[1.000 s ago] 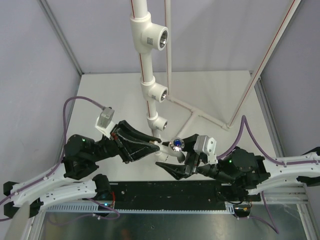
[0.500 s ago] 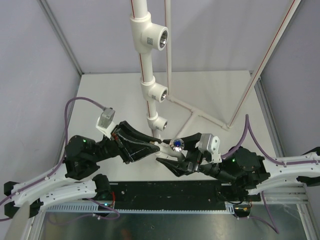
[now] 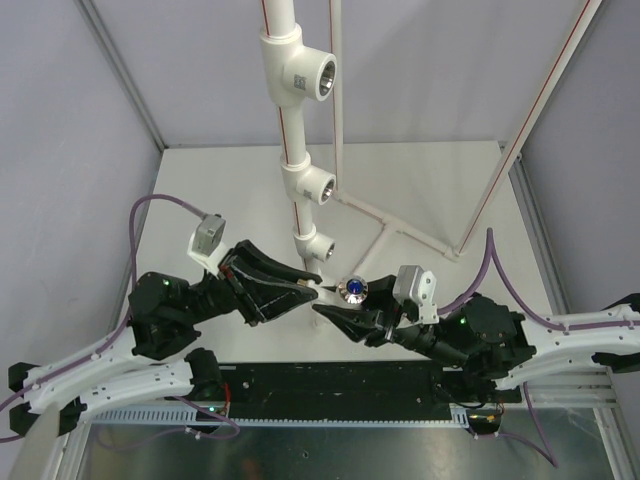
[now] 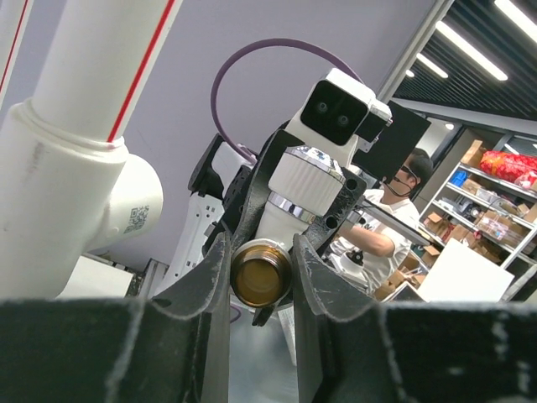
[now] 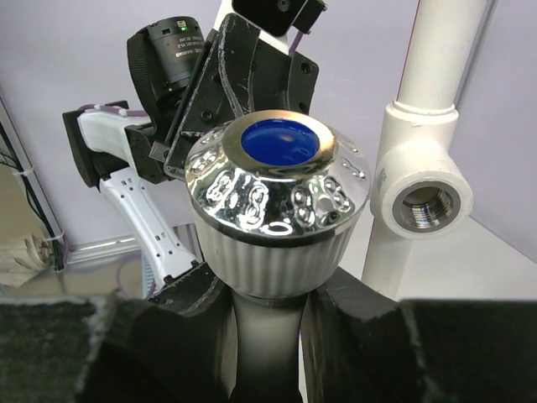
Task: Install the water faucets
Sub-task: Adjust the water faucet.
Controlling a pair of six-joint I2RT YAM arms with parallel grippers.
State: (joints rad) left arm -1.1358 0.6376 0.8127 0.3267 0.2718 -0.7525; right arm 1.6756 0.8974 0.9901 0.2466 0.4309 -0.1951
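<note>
- My left claw (image 3: 312,284) is closed on the brass end of the water faucet (image 3: 353,289), with one finger (image 4: 210,285) pressing on each side of it.
- My right claw (image 3: 338,310) is clamped on the same faucet's neck just under the knob, its fingers (image 5: 340,306) squeezing from both sides.
- The two claws meet almost tip to tip, the right one just right of the left one's fingertips.
- My left arm (image 3: 110,365) and right arm (image 3: 565,335) reach inward from behind their claws, each with its wrist camera on top.
</note>
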